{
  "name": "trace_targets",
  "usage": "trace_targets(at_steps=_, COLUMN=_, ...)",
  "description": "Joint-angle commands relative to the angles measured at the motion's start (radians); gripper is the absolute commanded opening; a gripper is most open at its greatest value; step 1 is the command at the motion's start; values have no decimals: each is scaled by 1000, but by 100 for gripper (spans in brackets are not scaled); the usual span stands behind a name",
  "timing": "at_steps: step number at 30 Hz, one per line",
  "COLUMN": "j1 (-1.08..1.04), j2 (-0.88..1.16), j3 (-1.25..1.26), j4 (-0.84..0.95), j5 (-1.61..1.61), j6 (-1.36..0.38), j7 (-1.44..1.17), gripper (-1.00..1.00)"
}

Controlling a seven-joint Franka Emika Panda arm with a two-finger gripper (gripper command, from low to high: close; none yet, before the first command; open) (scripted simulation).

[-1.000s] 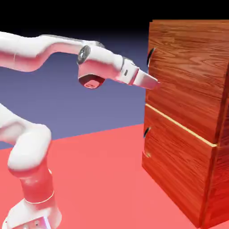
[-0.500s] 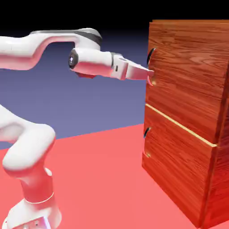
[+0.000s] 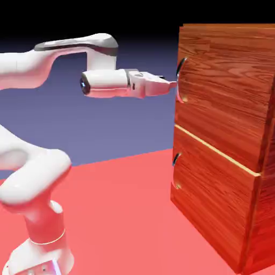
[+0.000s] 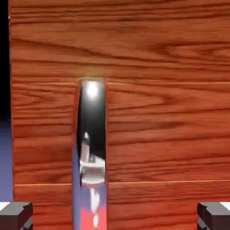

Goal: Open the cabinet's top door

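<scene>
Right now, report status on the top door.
Gripper open, holding nothing, level at the handle. Top door shut, flush with the cabinet. Nothing between jaws and handle.

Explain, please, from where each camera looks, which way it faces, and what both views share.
Exterior view: stands beside the robot, looks across the red table at the cabinet; the white arm and open gripper show.
Hand view: sits on the hand, faces the top door closely; only two grey fingertips show at the bottom corners.
Shared: the top door and its shiny handle, with the gripper just before it.
</scene>
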Motion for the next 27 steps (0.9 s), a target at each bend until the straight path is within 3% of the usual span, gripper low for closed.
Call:
trace_targets(at_steps=1, j1=-7, j2=-4, j3=9, j4=4, j5=25, j6=0, j7=-17, gripper=0)
trace_targets(at_steps=7, j1=-187, j2=64, j3=108, j4=117, j5=63, j6=-53, j7=-35, gripper=0)
trace_targets(at_steps=8, j1=-187, j2=64, j3=108, j4=117, j5=63, j6=-53, j7=-35, gripper=-100)
trace_targets(at_steps=27, j1=440, j2=-134, j3=-472, j4=-354, j5=-467, j6=-316, j7=113, gripper=-100)
